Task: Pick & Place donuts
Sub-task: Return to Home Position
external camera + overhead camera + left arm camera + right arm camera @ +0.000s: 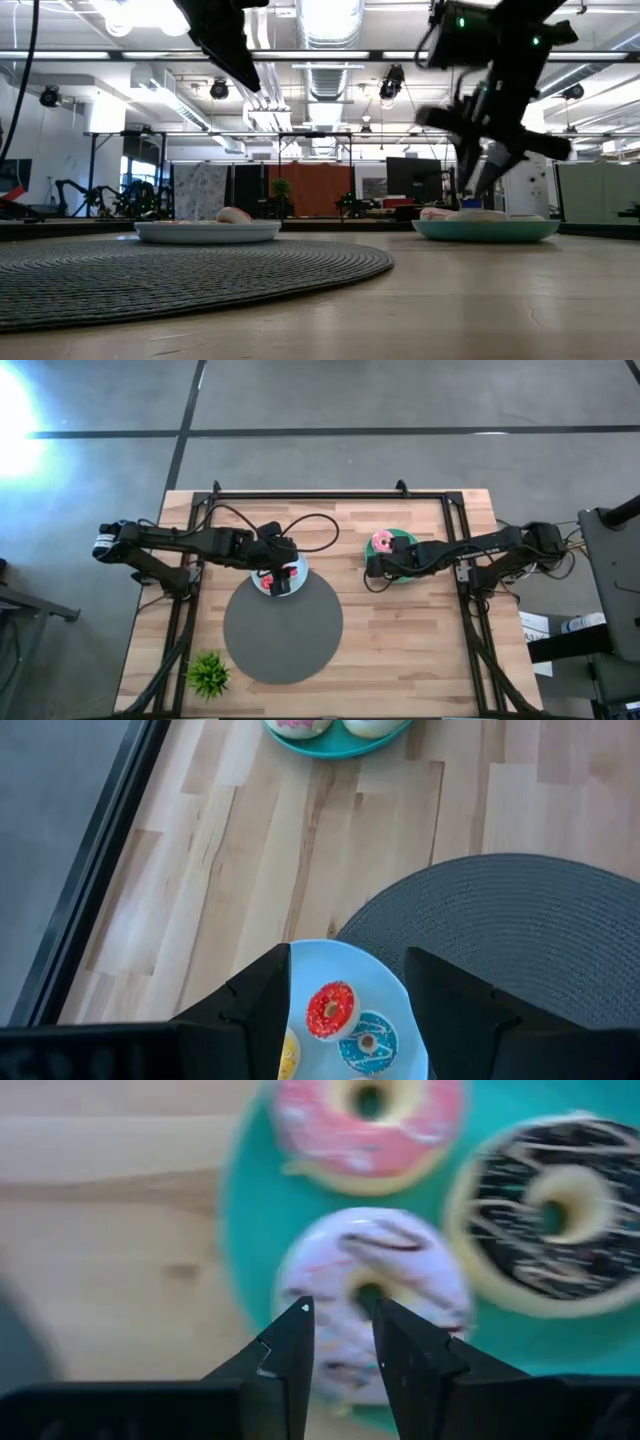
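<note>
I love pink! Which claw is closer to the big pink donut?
Right. The right claw hangs beside the pink donut over the green plate; the left claw is over the blue plate.

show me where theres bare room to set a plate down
Bare: most of the grey mat, and the table top between it and the right edge. Crowded: the blue plate under the left gripper, the green plate under the right gripper.

**Inspector:** Colours on the teal plate?
**Clerk:** The pink donut was plain. The black donut had tan drizzle, and the lilac donut had dark stripes.
**Inspector:** And the blue plate?
**Clerk:** A red mini was speckled, with a blue mini and a yellow mini beside it. The mat was grey and ribbed.
</note>
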Robot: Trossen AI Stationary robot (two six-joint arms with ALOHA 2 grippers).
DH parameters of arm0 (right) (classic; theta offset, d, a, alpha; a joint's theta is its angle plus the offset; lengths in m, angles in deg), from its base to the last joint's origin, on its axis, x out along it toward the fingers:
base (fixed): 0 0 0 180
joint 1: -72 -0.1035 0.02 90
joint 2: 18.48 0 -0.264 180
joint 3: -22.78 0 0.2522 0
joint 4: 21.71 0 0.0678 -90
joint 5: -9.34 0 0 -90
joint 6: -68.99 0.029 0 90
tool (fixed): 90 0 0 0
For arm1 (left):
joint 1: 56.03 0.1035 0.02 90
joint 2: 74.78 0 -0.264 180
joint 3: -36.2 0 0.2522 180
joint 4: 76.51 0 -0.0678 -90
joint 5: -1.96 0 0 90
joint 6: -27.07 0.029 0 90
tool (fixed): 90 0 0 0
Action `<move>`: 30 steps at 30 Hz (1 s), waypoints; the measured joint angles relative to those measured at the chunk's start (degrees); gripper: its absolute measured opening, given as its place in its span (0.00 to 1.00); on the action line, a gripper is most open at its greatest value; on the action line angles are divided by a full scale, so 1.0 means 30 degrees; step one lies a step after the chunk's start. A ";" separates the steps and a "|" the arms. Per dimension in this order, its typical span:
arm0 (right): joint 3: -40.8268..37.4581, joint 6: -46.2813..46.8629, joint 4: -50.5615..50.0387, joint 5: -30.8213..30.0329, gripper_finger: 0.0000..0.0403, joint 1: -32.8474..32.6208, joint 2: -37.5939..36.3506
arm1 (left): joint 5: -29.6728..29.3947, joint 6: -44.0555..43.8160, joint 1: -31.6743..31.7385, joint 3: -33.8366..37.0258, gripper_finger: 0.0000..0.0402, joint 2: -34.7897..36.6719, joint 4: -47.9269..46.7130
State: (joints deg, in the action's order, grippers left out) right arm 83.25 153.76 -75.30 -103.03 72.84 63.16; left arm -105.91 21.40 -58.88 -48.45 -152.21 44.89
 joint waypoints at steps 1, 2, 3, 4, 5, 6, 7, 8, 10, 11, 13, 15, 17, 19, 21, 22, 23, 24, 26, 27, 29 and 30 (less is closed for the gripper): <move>0.0161 -0.0700 0.0375 0.0161 0.25 -0.0159 -0.0195 | -0.0006 -0.0053 0.0000 0.0000 0.43 0.0000 -0.0102; 0.0384 -0.1687 0.0923 0.0270 0.25 -0.0394 -0.0325 | 0.0000 -0.0085 -0.0005 0.0000 0.43 0.0000 -0.0141; 0.0677 -0.2962 0.1578 0.0362 0.25 -0.0644 -0.0453 | -0.0007 -0.0095 -0.0007 0.0000 0.43 0.0000 -0.0136; 0.1006 -0.4511 0.2143 0.0593 0.25 -0.0886 -0.0583 | -0.0004 -0.0092 -0.0010 0.0000 0.43 0.0000 -0.0136; 0.1368 -0.5882 0.2399 0.0991 0.26 -0.1110 -0.0619 | 0.0004 -0.0081 -0.0024 0.0000 0.43 0.0002 -0.0148; 0.1719 -0.7051 0.2485 0.1581 0.26 -0.1245 -0.0635 | 0.0074 -0.0081 -0.0029 0.0000 0.43 0.0029 -0.0148; 0.2020 -0.7917 0.2522 0.2282 0.26 -0.1345 -0.0638 | 0.0262 -0.0073 -0.0036 0.0000 0.43 0.0116 -0.0170; 0.2257 -0.8489 0.2672 0.2969 0.27 -0.1450 -0.0644 | 0.0485 -0.0073 -0.0058 0.0063 0.43 0.0214 -0.0150; 0.2430 -0.9404 0.3542 0.3751 0.26 -0.1777 -0.0849 | 0.1575 -0.0090 -0.0063 0.0515 0.43 0.0739 0.0382; 0.2369 -0.9791 0.4243 0.3808 0.26 -0.2008 -0.1061 | 0.2182 -0.0135 -0.0073 0.0963 0.43 0.1109 0.0887; 0.1672 -0.9824 0.5530 0.3775 0.25 -0.2471 -0.1558 | 0.3715 -0.0439 -0.0073 0.2321 0.43 0.2097 0.3016; 0.0422 -0.9026 0.6584 0.3462 0.24 -0.2937 -0.1899 | 0.4944 -0.0877 -0.0017 0.4122 0.43 0.3286 0.5384; -0.0831 -0.8449 0.7891 0.3317 0.23 -0.3198 -0.2407 | 0.5349 -0.1652 0.0000 0.5885 0.43 0.4488 0.7795; -0.1293 -0.8408 0.8807 0.3140 0.22 -0.3140 -0.3251 | 0.5245 -0.2519 0.0051 0.7440 0.43 0.5671 0.9344; -0.1289 -0.8986 0.8828 0.3041 0.21 -0.2800 -0.4420 | 0.4388 -0.3098 0.0095 0.8529 0.43 0.6830 0.9738; -0.1278 -0.9639 0.8754 0.3052 0.20 -0.2624 -0.5083 | 0.3889 -0.3703 0.0100 0.8904 0.43 0.7473 0.9320; -0.1251 -1.0105 0.8455 0.3152 0.20 -0.2503 -0.5744 | 0.3543 -0.4963 0.0117 0.9272 0.43 0.8162 0.8593; -0.1249 -1.0239 0.7951 0.3181 0.19 -0.2477 -0.6405 | 0.3299 -0.6687 0.0117 0.9621 0.43 0.8690 0.8018; -0.1256 -0.9498 0.7228 0.2961 0.18 -0.2507 -0.7733 | 0.3274 -0.8766 0.0114 1.0376 0.43 0.9984 0.8104; -0.1261 -0.9225 0.7168 0.2748 0.17 -0.2555 -0.8359 | 0.3424 -0.8959 0.0019 1.0842 0.43 1.0511 0.8180; -0.1352 -1.0005 0.7285 0.2694 0.17 -0.2897 -0.9447 | 0.4538 -0.8830 -0.0015 1.1737 0.43 1.1560 0.9772; -0.1389 -1.1138 0.7648 0.2725 0.16 -0.3218 -0.9820 | 0.5130 -0.8773 -0.0012 1.2235 0.43 1.2062 1.0742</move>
State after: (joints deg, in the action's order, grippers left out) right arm 79.08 120.34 -52.35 -94.86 63.19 33.70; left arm -90.52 -4.92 -58.91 -11.75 -116.03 77.12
